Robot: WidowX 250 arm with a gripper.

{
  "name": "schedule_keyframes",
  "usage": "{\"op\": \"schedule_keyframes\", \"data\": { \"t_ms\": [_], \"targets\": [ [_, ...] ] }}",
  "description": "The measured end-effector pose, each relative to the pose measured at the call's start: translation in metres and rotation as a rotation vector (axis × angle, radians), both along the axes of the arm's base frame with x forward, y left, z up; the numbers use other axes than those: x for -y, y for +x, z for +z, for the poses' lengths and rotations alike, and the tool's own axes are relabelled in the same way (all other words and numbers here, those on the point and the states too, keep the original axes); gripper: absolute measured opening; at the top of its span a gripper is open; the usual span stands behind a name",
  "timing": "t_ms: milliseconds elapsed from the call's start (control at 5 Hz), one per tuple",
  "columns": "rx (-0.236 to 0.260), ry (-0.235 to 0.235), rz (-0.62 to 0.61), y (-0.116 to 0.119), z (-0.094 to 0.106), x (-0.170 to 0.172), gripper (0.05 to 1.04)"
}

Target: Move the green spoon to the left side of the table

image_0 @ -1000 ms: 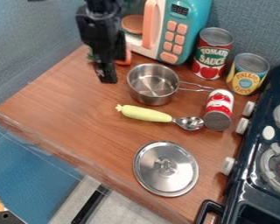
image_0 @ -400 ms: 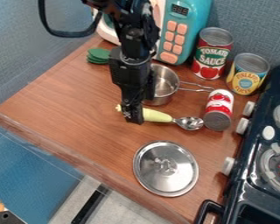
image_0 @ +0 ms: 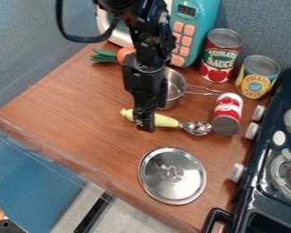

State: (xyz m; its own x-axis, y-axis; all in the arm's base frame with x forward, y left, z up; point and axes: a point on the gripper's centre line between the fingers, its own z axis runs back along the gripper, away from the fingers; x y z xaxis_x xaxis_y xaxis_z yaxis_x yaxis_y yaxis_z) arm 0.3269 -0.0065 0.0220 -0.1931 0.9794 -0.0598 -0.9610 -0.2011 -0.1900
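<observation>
Pale green at the handle, the spoon (image_0: 167, 121) lies mid-tabletop (image_0: 69, 104) in the fixed camera's view, its metal bowl pointing toward the right edge, beside the red-and-white can (image_0: 228, 108). Above the handle hangs my black pincer (image_0: 145, 129); it is wide open, not holding the spoon. Nearer the front edge rests a metal lid (image_0: 172, 175).

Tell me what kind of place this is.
Probably a toy kitchen set up for play or robot practice: a small stove on the right, a toy microwave behind, and cans beside a metal pot.
</observation>
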Motion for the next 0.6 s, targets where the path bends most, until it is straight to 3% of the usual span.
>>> {"op": "schedule_keyframes", "data": {
  "t_ms": [400,600],
  "targets": [
    [-0.03,0.037,0.007,0.017,-0.022,-0.004,1.001],
    [-0.044,0.047,-0.001,0.018,-0.03,-0.005,0.955]
  ]
}}
